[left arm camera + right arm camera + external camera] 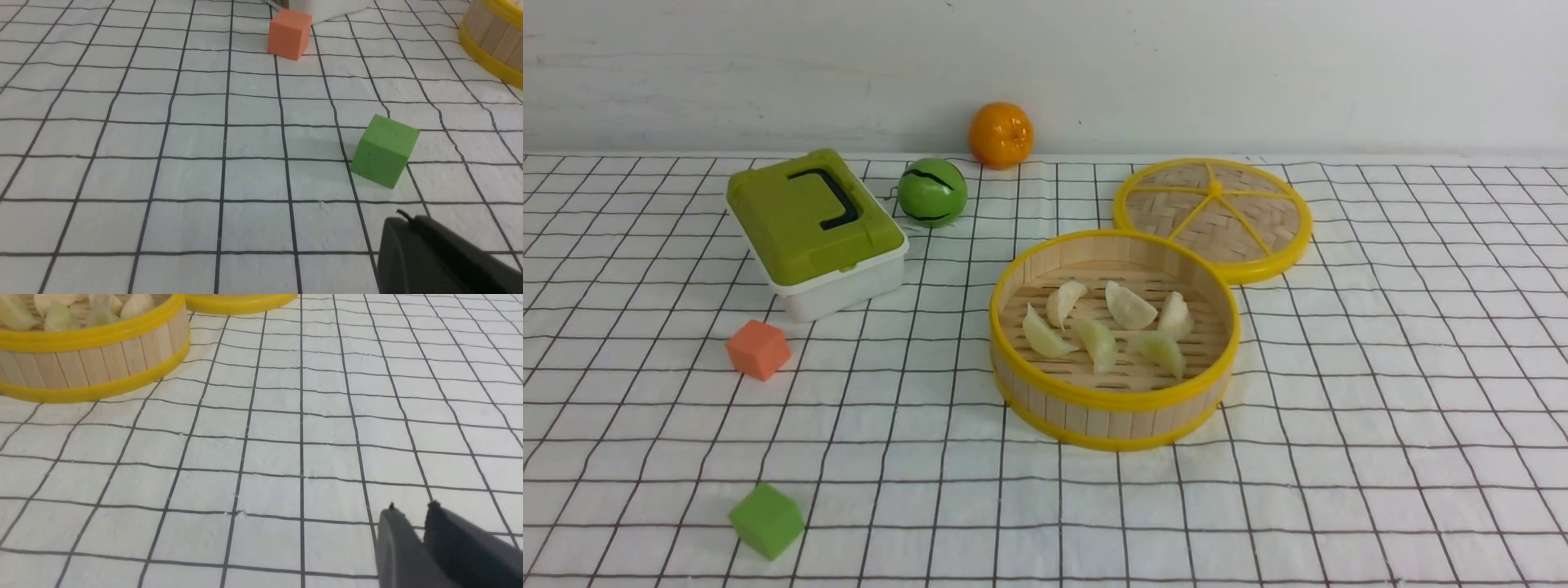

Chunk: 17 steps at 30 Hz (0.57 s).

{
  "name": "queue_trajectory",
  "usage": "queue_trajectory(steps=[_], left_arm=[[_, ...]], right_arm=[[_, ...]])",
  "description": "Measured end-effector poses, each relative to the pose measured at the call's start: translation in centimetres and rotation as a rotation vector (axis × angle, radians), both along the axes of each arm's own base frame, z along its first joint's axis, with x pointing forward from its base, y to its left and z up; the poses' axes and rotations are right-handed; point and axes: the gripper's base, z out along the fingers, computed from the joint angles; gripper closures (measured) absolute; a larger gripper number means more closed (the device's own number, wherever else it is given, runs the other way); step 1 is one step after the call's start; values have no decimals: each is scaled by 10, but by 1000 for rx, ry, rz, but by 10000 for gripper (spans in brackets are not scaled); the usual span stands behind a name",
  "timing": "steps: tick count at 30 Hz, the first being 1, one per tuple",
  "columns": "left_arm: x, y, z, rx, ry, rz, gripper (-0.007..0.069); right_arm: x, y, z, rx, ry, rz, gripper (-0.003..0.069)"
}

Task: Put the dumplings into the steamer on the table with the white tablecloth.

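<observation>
The front view takes in the whole white tablecloth (1380, 367) on the table but neither arm; the steamer (1114, 407) stands right of centre with six dumplings (1129, 305) lying loose on its slatted floor, none outside it; its flat woven lid (1213, 216) lies behind it to the right, its rim just touching or overlapped by the steamer's; on the left are a green-lidded white box (815, 233), a green ball (932, 193) beside it, an orange (1001, 135) by the wall, an orange cube (758, 349) and, nearer the camera, a green cube (766, 520)

Only the wrist views show the grippers; the left wrist view has the left gripper (402, 216) as one dark mass low over the cloth, jaws pressed together and holding nothing, just beside the green cube (384, 151), with the orange cube (289, 34) farther off and a piece of the steamer's wall (496, 38) at the edge; the right wrist view shows the right gripper (410, 508) with its two dark tips a narrow gap apart, nothing between them, over bare cloth well apart from the steamer (94, 359); this view looks over the rim at a few dumplings (137, 305)

The dumplings are glossy crescents, some cream, some faintly green; the steamer has pale upright slats between yellow rims
</observation>
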Motion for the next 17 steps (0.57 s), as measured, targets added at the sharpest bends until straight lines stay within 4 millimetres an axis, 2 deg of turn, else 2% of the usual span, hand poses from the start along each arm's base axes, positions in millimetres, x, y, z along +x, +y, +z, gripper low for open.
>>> queue_trajectory(steps=[17], left_arm=[[0, 0, 0, 0, 0, 0, 636]], right_arm=[[0, 0, 0, 0, 0, 0, 534]])
